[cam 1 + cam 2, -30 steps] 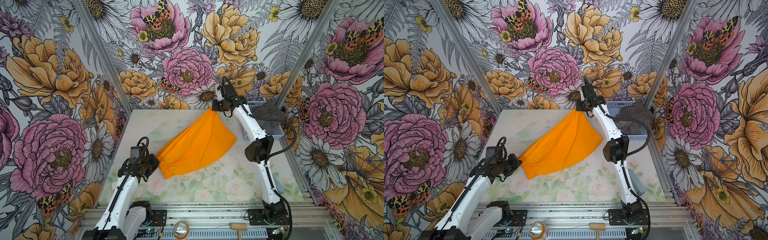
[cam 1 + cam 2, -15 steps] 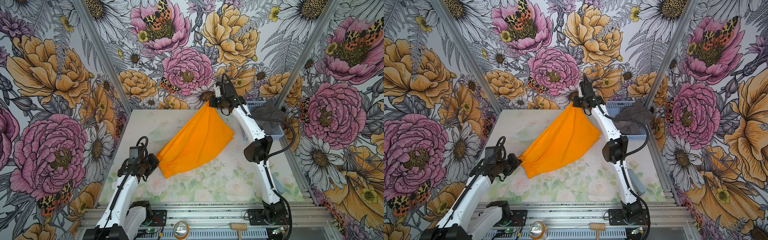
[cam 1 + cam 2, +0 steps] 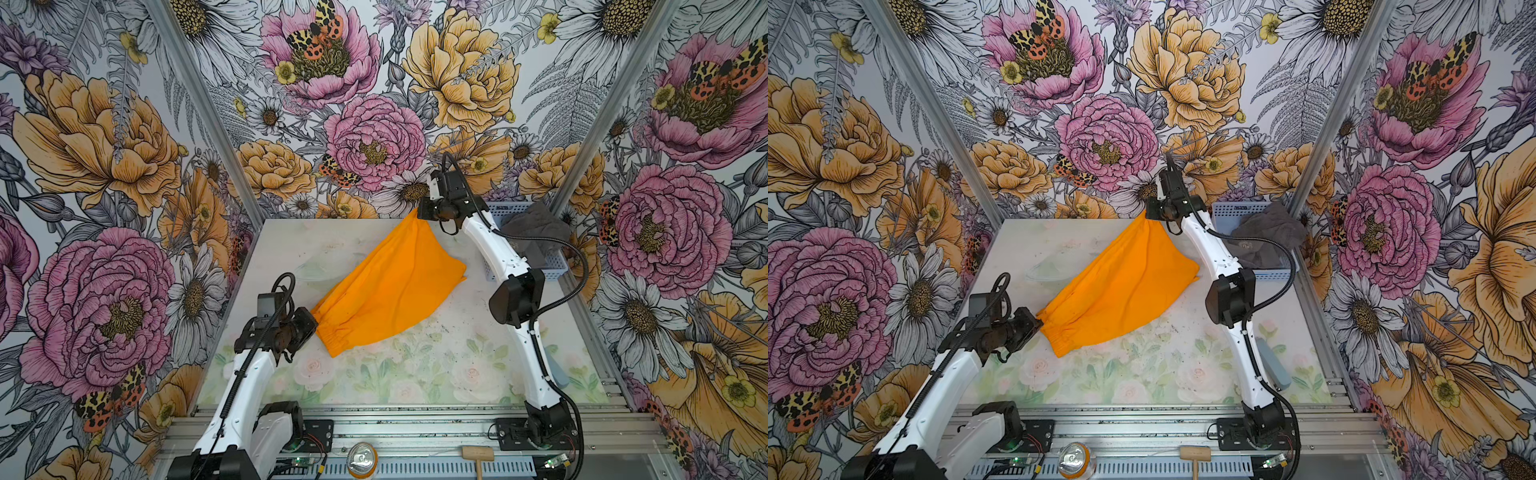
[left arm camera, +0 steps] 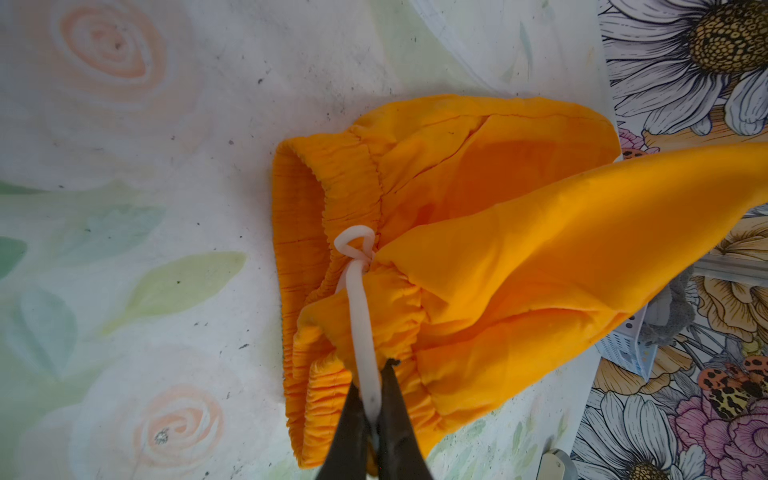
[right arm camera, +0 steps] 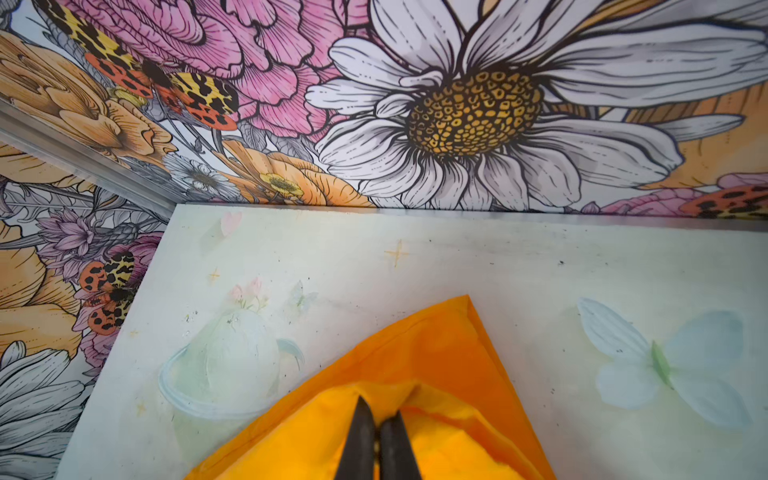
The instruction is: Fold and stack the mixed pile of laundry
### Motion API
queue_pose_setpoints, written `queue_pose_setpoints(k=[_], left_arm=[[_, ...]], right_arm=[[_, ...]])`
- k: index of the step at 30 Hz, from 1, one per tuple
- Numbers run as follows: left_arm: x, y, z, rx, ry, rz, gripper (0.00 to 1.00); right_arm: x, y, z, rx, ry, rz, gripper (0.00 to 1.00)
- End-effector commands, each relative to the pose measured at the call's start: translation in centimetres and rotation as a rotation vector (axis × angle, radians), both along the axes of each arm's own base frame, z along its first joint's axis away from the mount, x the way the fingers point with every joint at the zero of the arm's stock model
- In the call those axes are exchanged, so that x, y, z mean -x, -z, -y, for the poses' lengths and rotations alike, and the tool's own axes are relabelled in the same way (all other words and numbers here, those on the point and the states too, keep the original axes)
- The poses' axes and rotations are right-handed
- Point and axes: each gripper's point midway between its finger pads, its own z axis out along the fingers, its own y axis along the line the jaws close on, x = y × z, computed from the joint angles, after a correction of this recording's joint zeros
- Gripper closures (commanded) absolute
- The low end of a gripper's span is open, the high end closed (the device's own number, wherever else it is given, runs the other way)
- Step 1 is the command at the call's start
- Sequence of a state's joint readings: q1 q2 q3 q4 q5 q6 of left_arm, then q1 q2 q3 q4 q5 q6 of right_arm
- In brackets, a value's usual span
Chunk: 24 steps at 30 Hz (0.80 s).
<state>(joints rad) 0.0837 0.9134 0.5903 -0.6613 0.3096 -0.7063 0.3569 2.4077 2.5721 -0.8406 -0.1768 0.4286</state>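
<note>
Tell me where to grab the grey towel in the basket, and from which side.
Pinch the raised bunched fold on top of the grey towel, coming straight down from above. It lies heaped in the blue basket, rising above its rim, so the walls likely block a sideways approach.

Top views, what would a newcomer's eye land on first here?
The bright orange shorts, stretched slantwise across the middle of the table. The left gripper pinches their white drawstring at the near waistband, while the right gripper holds a corner up near the back wall. At the far right, a dark grey towel slumps in a pale blue basket.
</note>
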Motion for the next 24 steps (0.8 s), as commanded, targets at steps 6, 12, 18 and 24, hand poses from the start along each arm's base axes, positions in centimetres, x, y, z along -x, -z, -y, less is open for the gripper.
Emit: queue_pose_setpoints(k=[6, 12, 18, 24], left_arm=[[0.7, -0.6, 0.3, 0.016, 0.019, 0.016, 1.0], [0.9, -1.4, 0.3, 0.009, 0.018, 0.031, 1.0], [0.8, -1.3, 0.2, 0.004, 0.017, 0.026, 1.0], [0.3, -1.6, -0.4, -0.021, 0.003, 0.027, 1.0]], right_arm=[[5.6, -9.1, 1.3, -0.008, -0.027, 0.102, 1.0], [8.1, -12.2, 2.3, 0.026, -0.014, 0.155, 1.0], [7.4, -11.0, 2.6, 0.053, -0.01, 0.139, 1.0], [4.6, -6.5, 2.5, 0.089, 0.002, 0.081, 1.0]])
